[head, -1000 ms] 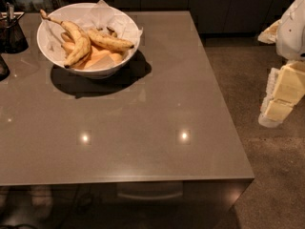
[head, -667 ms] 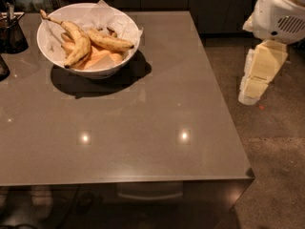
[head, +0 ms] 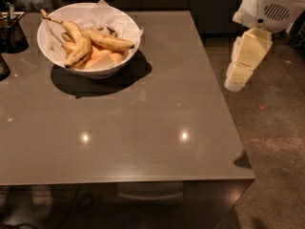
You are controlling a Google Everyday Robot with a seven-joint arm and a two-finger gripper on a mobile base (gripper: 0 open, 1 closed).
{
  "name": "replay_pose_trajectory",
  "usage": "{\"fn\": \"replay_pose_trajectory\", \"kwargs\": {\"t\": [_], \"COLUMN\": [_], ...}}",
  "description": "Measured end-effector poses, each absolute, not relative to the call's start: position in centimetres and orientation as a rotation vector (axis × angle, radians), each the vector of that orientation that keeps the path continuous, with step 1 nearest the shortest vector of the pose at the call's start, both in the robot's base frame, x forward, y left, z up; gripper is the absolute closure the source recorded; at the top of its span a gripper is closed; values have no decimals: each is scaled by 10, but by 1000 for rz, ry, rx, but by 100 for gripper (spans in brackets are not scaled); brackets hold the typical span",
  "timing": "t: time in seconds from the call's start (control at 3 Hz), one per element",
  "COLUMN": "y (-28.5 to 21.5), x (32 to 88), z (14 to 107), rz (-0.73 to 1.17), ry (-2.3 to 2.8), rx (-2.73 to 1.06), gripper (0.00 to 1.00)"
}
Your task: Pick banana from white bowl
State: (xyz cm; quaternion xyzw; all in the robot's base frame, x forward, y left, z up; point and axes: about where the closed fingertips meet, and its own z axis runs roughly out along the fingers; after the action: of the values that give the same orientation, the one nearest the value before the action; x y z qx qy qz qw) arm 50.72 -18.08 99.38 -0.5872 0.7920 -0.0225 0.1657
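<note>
1. Camera view: the gripper (head: 236,80) hangs beyond the table's (head: 157,151) right edge, over the floor; whether it is apart or together cannot be told.
2. The banana (head: 110,41) lies well apart from it, up-left in the white bowl (head: 95,70), long axis roughly left-right, dark tip toward the gripper.
3. The bowl also holds 1 curved banana (head: 78,44), pale orange pieces (head: 100,57) and paper (head: 102,15).
</note>
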Motion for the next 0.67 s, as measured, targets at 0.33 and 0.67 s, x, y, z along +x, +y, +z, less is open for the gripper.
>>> {"fn": "replay_pose_trajectory", "kwargs": {"t": [0.33, 0.67], "y": [-156, -125], "x": [545, 573], "z": [987, 972], "rz": [-16, -64], "ry": [2284, 2268], "rx": [-1700, -1785], "gripper": [0, 0]}}
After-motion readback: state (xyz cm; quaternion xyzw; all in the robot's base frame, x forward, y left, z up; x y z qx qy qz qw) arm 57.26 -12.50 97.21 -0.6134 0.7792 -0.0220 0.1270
